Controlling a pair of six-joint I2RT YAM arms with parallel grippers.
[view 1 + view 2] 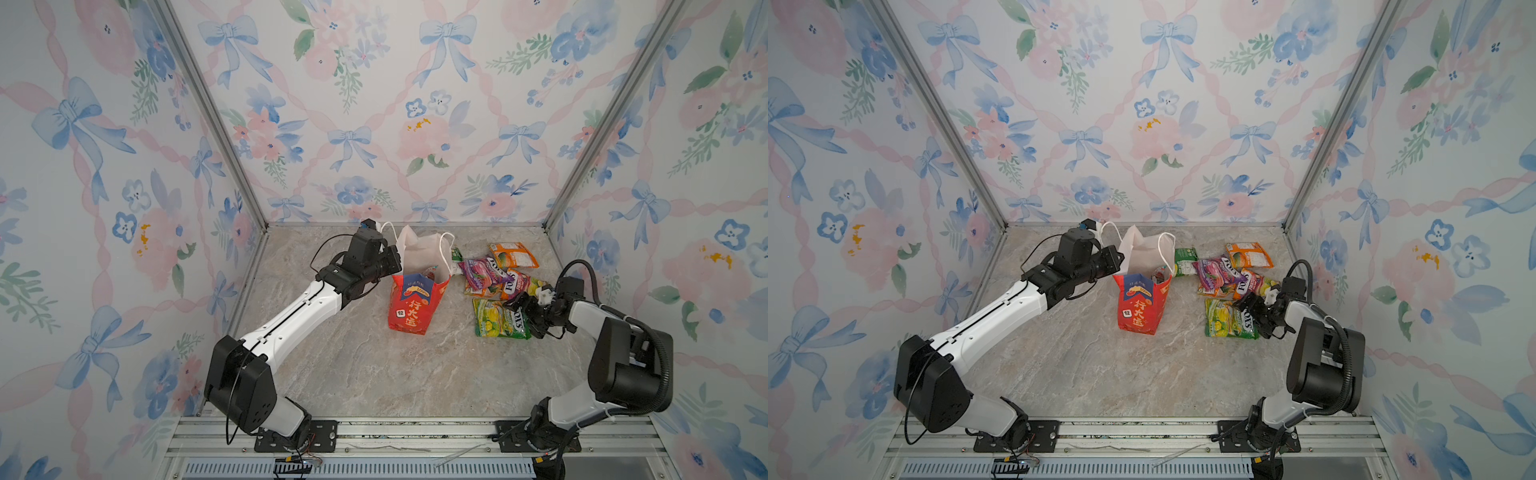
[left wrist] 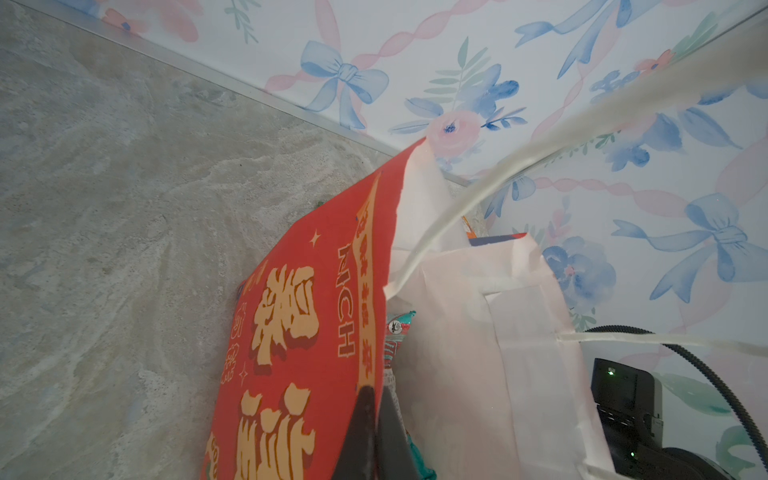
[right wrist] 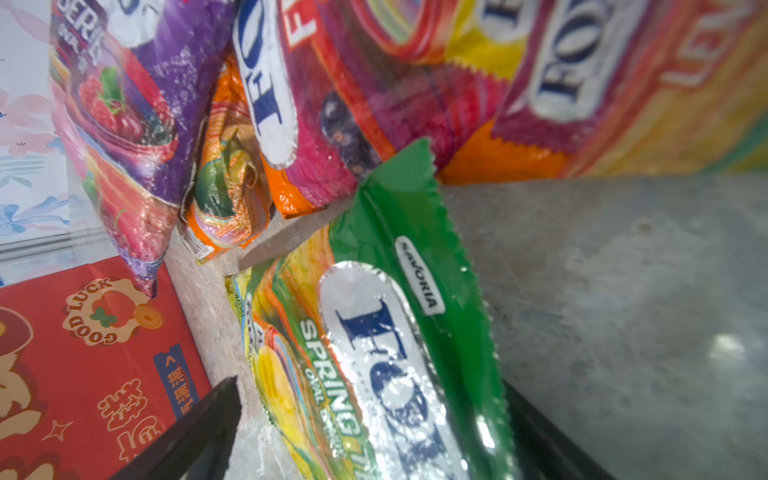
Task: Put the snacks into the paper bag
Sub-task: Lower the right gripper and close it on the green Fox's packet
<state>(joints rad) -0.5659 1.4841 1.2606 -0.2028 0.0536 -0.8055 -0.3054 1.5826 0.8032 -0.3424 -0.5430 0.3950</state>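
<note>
The red paper bag (image 1: pixel 409 307) (image 1: pixel 1140 307) stands upright mid-table with its mouth open. My left gripper (image 1: pixel 397 259) (image 2: pixel 376 415) is shut on its left rim. A teal packet (image 2: pixel 399 328) lies inside. To the bag's right lie the snacks: a yellow-green packet (image 1: pixel 498 318) (image 3: pixel 374 332), a purple one (image 1: pixel 482 274) (image 3: pixel 137 104), an orange-pink one (image 1: pixel 519 284), an orange one (image 1: pixel 513 254) and a green one (image 1: pixel 1185 259) behind the bag. My right gripper (image 1: pixel 525 316) (image 3: pixel 370 432) is open, its jaws on either side of the yellow-green packet's right end.
The marble tabletop (image 1: pixel 374 374) is walled in by flowered panels at the back and on both sides. The bag's white cord handles (image 1: pixel 446 245) stick up around its mouth. A metal rail (image 1: pixel 415 432) runs along the front edge.
</note>
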